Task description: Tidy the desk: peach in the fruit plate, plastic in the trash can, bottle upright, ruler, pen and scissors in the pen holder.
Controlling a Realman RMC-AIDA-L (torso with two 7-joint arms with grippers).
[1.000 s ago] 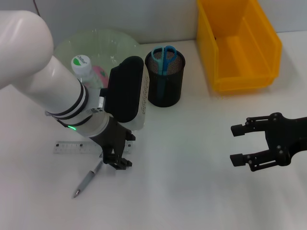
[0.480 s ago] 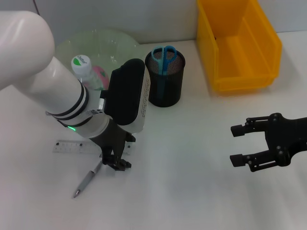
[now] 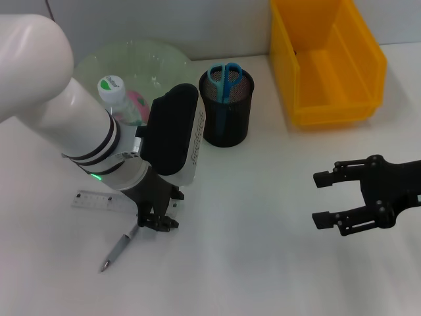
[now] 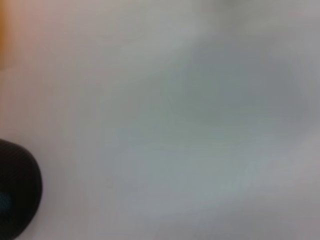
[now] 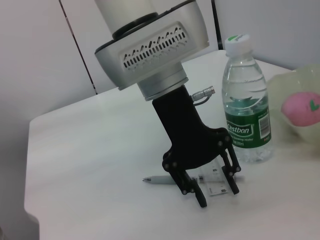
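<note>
My left gripper stands open, its tips down at the table and straddling the right end of the clear ruler. From the right wrist view, the left gripper has the ruler between its fingers. The grey pen lies just beside it. The bottle stands upright next to the pink peach in the green fruit plate. Blue scissors stand in the black mesh pen holder. My right gripper hovers open at the right. Some plastic is in view.
The yellow trash can stands at the back right. My bulky white left arm covers part of the plate and bottle. A dark round shape sits at the edge of the left wrist view over bare table.
My left gripper has stayed in place over the ruler's end. The right gripper has shifted only a few pixels.
</note>
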